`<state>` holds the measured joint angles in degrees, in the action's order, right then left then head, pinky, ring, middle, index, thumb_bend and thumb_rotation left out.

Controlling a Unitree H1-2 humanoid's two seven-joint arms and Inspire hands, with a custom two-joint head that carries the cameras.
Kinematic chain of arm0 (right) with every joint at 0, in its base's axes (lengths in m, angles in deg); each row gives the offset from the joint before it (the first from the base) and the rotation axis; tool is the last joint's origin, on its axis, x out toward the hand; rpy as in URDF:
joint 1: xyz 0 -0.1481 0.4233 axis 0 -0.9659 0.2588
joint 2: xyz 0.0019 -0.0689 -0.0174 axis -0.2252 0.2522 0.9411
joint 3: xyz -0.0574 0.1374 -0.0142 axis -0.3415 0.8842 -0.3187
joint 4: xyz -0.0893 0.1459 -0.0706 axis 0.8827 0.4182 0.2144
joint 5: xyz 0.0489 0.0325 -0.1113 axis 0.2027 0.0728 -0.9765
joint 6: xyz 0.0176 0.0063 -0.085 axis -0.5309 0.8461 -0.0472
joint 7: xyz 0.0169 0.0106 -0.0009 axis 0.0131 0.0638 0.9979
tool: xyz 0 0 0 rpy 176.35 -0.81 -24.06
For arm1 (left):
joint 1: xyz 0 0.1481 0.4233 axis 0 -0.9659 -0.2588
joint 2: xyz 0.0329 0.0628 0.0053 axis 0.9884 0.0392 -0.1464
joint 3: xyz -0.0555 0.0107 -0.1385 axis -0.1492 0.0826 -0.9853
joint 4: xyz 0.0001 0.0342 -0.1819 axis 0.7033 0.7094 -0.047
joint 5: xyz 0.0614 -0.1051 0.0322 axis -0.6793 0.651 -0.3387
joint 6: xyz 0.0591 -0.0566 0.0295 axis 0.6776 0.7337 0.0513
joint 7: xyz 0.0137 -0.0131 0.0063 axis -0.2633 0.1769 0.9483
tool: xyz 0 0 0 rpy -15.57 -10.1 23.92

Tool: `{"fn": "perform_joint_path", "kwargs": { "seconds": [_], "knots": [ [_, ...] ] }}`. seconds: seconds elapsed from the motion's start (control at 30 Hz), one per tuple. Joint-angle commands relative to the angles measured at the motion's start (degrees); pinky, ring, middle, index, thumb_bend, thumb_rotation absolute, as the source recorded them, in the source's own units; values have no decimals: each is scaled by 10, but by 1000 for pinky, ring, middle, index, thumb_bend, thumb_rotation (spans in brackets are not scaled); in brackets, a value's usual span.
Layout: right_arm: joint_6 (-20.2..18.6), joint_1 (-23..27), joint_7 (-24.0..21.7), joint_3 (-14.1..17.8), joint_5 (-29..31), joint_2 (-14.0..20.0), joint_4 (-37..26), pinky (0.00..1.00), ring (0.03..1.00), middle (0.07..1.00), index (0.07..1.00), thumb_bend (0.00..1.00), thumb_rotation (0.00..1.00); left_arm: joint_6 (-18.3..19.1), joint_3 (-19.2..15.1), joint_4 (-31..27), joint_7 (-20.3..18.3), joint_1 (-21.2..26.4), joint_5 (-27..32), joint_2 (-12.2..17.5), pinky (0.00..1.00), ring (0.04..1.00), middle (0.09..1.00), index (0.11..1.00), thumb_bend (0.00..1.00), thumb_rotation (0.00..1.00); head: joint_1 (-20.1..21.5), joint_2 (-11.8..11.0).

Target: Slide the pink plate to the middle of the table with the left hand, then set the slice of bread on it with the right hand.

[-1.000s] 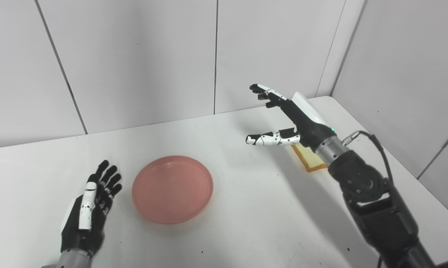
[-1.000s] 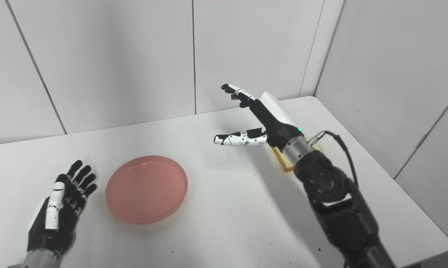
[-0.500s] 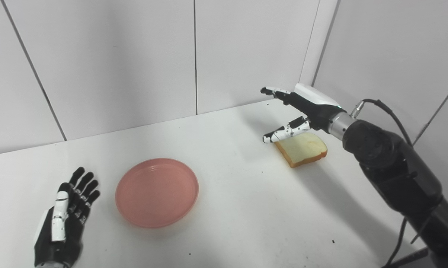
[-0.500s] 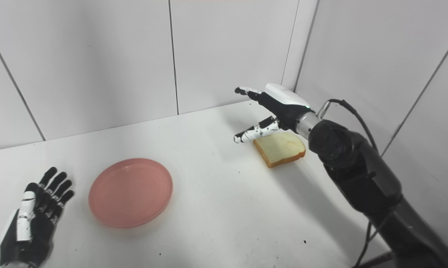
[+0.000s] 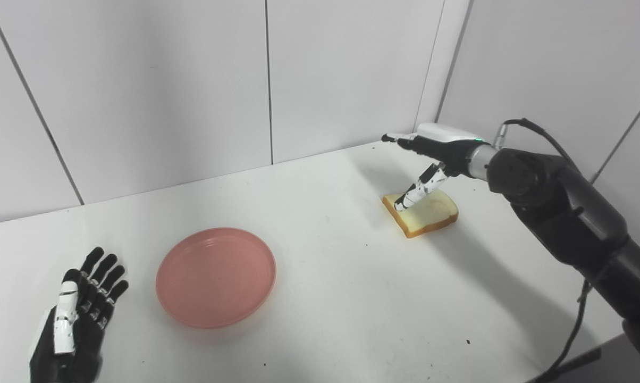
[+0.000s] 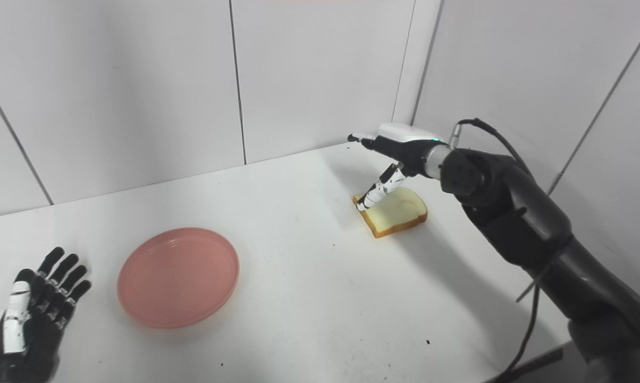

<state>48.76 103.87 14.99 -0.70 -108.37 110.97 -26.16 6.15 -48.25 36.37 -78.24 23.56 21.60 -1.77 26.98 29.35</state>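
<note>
Bread (image 5: 424, 213) lies flat on the table (image 5: 352, 298), right of frame centre and toward the upper right, near the back corner where the wall panels meet. Right hand (image 5: 431, 159) sits over its far-left edge: thumb (image 5: 421, 189) angled down with the tip at or on the crust, the fingers (image 5: 405, 141) stretched level above and spread well apart from the thumb. Hand wide open, nothing held. Whether the thumb tip actually touches the crust cannot be told from either view. Plate (image 5: 216, 276), pink and shallow, sits lower left of centre, well apart from the bread, and is empty. Left hand (image 5: 73, 330) rests in the lower-left corner, fingers extended and slightly apart, holding nothing and clear of the plate rim. Judged from its position the plate looks somewhat left of the table's middle, so the slide may be only partly satisfied. Risks from here: the slice is thin and flat on a smooth top, so a closing pinch could just push it along the table toward the right edge instead of getting under it; a thumb pressing down on the crust could dent or tear it; a one-edge grip could let the slice droop and slip during the long carry across to the plate. If the plate stays off-centre, the bread lands in the wrong spot.
</note>
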Motion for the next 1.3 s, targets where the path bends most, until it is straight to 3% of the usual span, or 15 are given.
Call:
{"fn": "perform_joint_path", "kwargs": {
  "seconds": [0.0,0.17,0.3,0.6,0.93,1.27],
  "knots": [
    [17,34,-7,-4,-13,32,6,911,991,1000,1000,1000,377,-4,-3,-17,-10,13,8,7,949,939,945,919,410,1000,0,1],
    [35,38,1,-26,-38,36,43,893,993,1000,1000,1000,343,2,-5,-23,-10,12,19,7,954,949,955,925,405,1000,-3,4],
    [54,33,2,-41,-60,36,56,890,991,1000,1000,1000,372,10,-8,-31,1,10,12,7,931,930,937,911,399,1000,-1,6],
    [87,46,1,-74,-98,27,104,949,1000,1000,1000,1000,374,21,-11,-37,0,7,14,12,946,936,943,922,412,1000,-6,13],
    [135,42,43,-89,-142,5,155,989,1000,1000,1000,1000,369,30,-17,-38,1,7,18,14,941,929,936,924,419,1000,-9,14],
    [136,57,18,-101,-164,-6,181,979,1000,1000,1000,1000,377,33,-22,-43,-3,4,18,13,949,926,935,929,418,1000,-10,17]
  ]
}}
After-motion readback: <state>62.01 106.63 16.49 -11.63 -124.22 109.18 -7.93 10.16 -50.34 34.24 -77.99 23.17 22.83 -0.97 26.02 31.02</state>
